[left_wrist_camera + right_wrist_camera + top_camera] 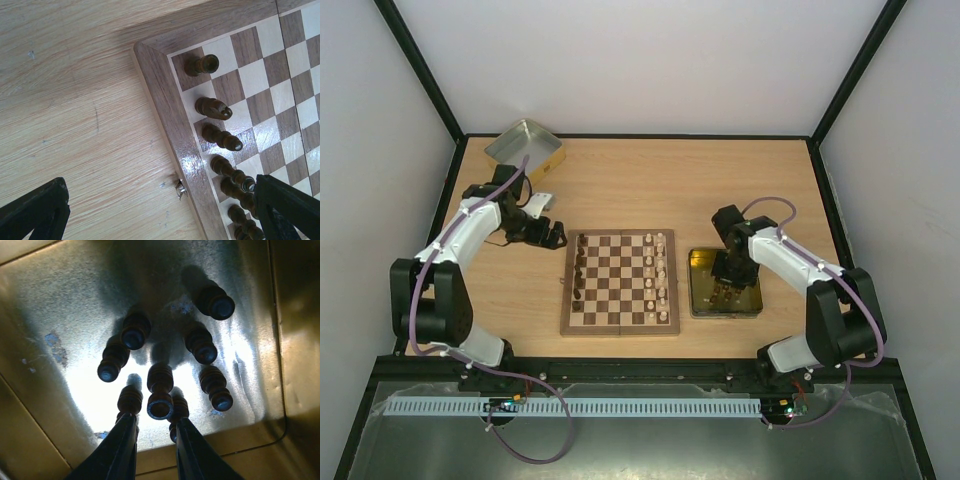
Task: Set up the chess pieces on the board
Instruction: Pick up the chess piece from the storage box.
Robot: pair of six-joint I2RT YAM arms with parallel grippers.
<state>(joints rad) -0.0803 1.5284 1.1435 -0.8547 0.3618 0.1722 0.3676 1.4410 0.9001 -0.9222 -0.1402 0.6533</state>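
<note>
Standing between fingertips (126,437) of the right hand (155,421), one dark chess piece (160,390)

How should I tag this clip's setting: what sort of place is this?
Probably a robot lab test cell: black-framed white walls enclose a wooden table, with a left arm and right arm bolted at its near edge.

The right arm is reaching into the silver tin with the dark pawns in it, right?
No. The right arm's fingers reach into the yellow tin, not the silver tin, which sits far back on the left. The top view shows it. The dark pawns are there.
</note>
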